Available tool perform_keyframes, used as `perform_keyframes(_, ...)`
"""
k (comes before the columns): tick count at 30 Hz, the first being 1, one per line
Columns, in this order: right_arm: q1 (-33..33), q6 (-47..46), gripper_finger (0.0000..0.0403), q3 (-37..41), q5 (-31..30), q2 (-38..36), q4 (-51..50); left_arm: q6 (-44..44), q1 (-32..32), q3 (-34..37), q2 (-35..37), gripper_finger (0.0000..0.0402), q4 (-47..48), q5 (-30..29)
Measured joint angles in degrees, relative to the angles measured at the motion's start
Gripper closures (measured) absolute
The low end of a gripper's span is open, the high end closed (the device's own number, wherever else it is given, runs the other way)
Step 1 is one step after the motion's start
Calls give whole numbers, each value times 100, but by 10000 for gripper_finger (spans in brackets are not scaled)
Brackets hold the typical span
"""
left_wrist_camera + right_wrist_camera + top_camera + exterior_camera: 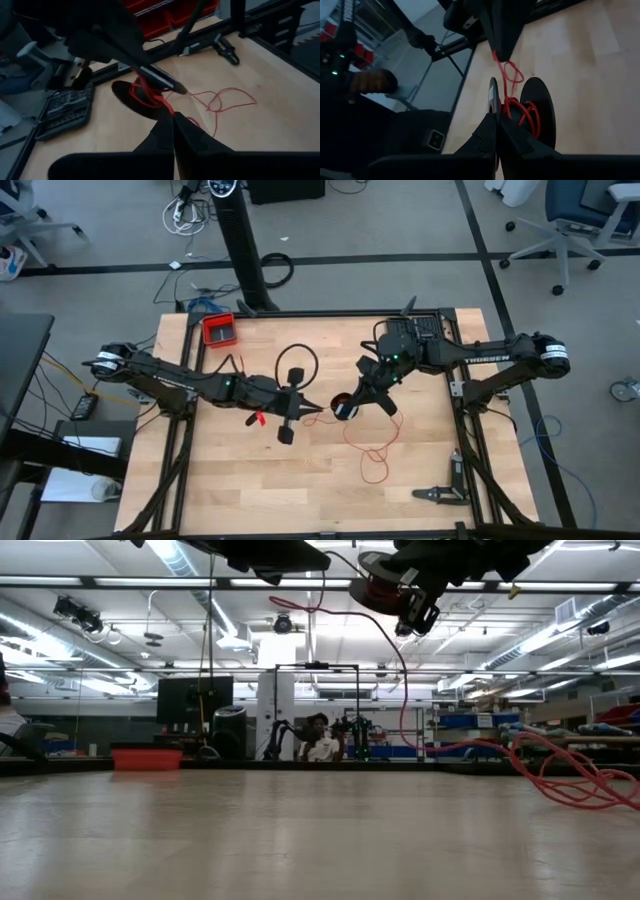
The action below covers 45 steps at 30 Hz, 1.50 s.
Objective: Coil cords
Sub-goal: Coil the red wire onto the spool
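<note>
A thin red cord is partly wound on a small black spool [343, 408] held above the table's middle. The rest of the cord [375, 448] runs down and lies in loose loops on the wood toward the near right; the low view shows it hanging [404, 690] from the raised spool [385, 588]. My right gripper [496, 125] is shut on the spool. My left gripper [174, 120], just left of the spool, is shut on the cord. My left gripper pinches a single strand of the red cord [170, 107] at its fingertips, a short way from the spool, reaching in level from the table's left. The strand runs slack from the fingers to the spool's winding [145, 95]. My right gripper pinches the rim of one black flange [493, 100] of the spool between its two fingers, coming from the table's right and slanting slightly down. The spool is lifted clear of the table, with red turns [522, 114] wound between its two discs.
A red tray [219, 330] stands at the far left. A black cable loop [297, 364] lies behind my left gripper. A dark case [415, 332] sits at the far right and a black clamp [440, 492] near the front right corner. A person [320, 745] sits beyond the table.
</note>
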<state>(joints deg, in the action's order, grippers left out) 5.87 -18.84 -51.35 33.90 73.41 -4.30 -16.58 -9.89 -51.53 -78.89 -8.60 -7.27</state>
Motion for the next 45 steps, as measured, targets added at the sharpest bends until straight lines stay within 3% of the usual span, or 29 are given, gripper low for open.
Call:
perform_keyframes(6, -149, -272, 400, 0, 80, 0, 189, -7, 0, 0, -25, 401, -487, -600)
perform_keyframes(14, -686, -491, 400, 0, 63, 52, 907, -149, -7, -4, -599, 401, -1585, -612)
perform_keyframes(20, -1116, -425, 400, 4, -364, 55, 1497, -284, -72, -4, -1116, 401, -2647, -570)
perform_keyframes(28, -1489, 125, 400, 4, -1009, 55, 2422, -128, -275, -4, -1233, 401, -3701, -576)
perform_keyframes(38, -1826, 1254, 400, 4, -1962, 57, 3412, 175, -376, -9, -1224, 400, -3885, 469)
perform_keyframes(45, -1988, 1894, 400, -5, -2843, 54, 3992, 355, -376, 3, -1240, 368, -4002, 390)
